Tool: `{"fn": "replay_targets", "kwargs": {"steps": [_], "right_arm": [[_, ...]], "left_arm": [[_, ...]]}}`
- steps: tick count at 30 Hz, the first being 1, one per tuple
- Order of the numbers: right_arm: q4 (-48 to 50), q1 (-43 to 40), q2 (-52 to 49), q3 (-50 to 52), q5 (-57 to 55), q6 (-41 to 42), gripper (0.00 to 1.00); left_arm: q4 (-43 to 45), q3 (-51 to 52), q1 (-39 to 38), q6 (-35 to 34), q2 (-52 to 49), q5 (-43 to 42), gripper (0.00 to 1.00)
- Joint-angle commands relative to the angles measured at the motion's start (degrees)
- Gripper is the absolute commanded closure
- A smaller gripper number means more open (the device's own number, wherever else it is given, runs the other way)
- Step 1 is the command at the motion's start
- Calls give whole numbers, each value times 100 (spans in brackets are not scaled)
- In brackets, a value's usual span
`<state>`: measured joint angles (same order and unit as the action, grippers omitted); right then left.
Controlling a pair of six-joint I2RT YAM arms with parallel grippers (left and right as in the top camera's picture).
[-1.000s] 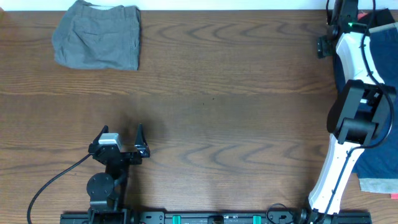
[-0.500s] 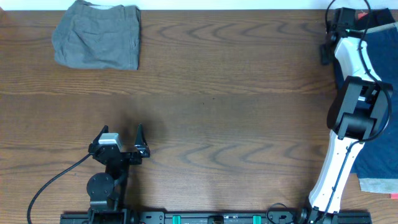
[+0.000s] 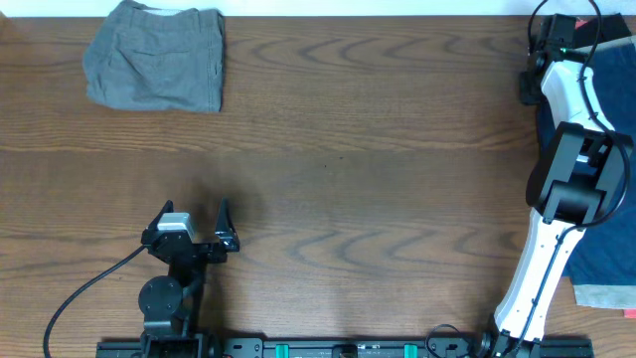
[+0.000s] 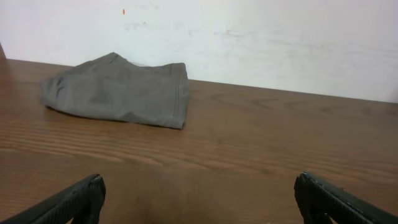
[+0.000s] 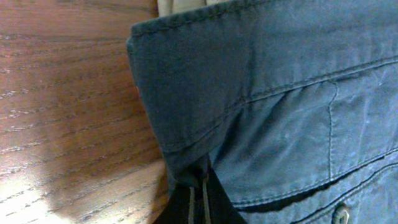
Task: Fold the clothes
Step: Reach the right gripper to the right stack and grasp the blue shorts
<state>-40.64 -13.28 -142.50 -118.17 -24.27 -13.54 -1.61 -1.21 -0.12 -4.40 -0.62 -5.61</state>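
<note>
A dark navy-blue pair of shorts [image 5: 280, 93] lies at the table's right edge [image 3: 608, 99], partly under my right arm. My right gripper [image 5: 199, 186] is shut on the waistband edge of this pair, the fabric pinched between the two black fingertips. In the overhead view that gripper [image 3: 545, 35] sits at the far right corner. A grey pair [image 3: 154, 55] lies folded at the far left [image 4: 118, 90]. My left gripper [image 3: 194, 227] rests near the front left, open and holding nothing, with its fingers [image 4: 81, 199] wide apart.
A strip of beige fabric [image 5: 180, 5] shows beyond the navy waistband. A light cloth patch [image 3: 601, 295] peeks out at the front right edge. A white wall [image 4: 249, 37] backs the wooden table [image 3: 348, 169]. A black cable [image 3: 79, 293] trails from the left arm.
My right gripper has closed onto the navy shorts' waistband edge, and its wrist has shifted slightly right. The left arm has not moved.
</note>
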Motion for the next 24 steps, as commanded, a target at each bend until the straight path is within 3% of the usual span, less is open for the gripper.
{"fn": "replay_targets", "kwargs": {"steps": [1,24], "right_arm": [[-28,-57,48,-46,-125,415,99],[-400,22,1440,-44,225,1073,99]], "left_arm": [[-197,98,-24,74,39,-98,2],[-197,98,-24,74,39,-98,2]]}}
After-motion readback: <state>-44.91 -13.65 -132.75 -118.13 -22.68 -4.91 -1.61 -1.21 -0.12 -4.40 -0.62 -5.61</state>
